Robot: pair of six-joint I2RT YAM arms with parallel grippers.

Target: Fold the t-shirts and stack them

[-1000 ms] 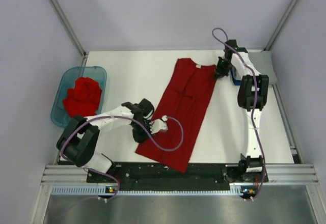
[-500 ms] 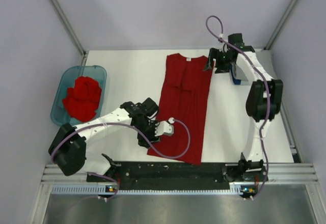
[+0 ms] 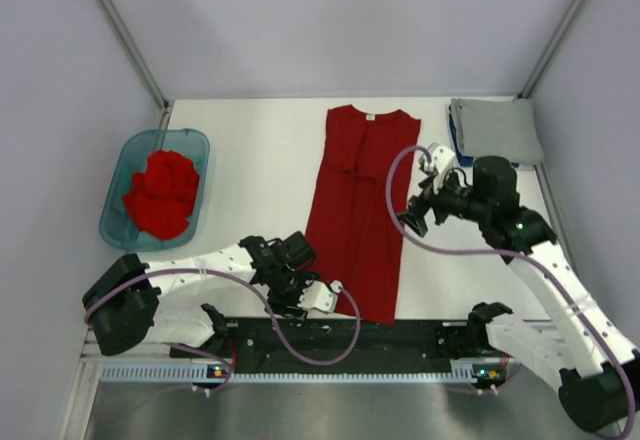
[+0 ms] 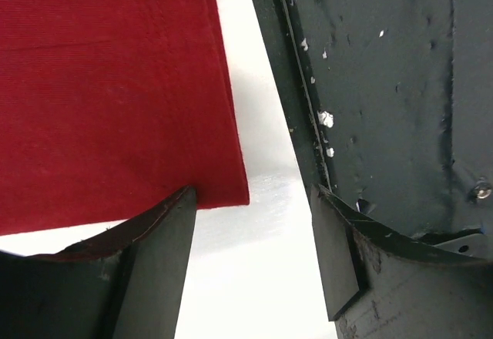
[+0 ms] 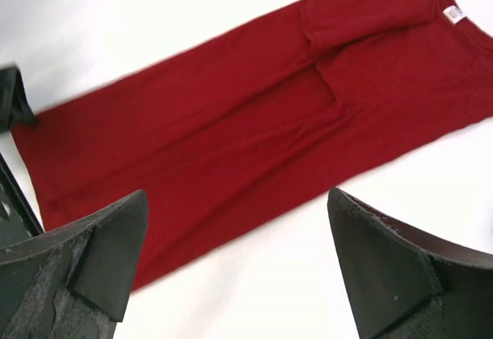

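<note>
A red t-shirt (image 3: 360, 205), folded lengthwise into a long strip, lies flat mid-table with its white neck tag (image 3: 368, 116) at the far end. The left gripper (image 3: 327, 296) is open at the shirt's near left hem corner. In the left wrist view that corner (image 4: 223, 192) sits just beside one fingertip (image 4: 181, 208), and it lies between the jaws. My right gripper (image 3: 412, 222) hovers open over the strip's right edge, with the shirt (image 5: 254, 123) spread beyond its empty jaws. A folded grey t-shirt (image 3: 495, 130) lies at the back right. More crumpled red t-shirts (image 3: 160, 192) fill the tub.
The translucent teal tub (image 3: 190, 140) stands at the left edge of the table. The black base rail (image 3: 340, 338) runs along the near edge, close to the left gripper, and fills the right side of the left wrist view (image 4: 385, 85).
Both grippers opened and let go of the red shirt, which now lies straight. The right arm drew back from the far collar; the left moved toward the near edge.
</note>
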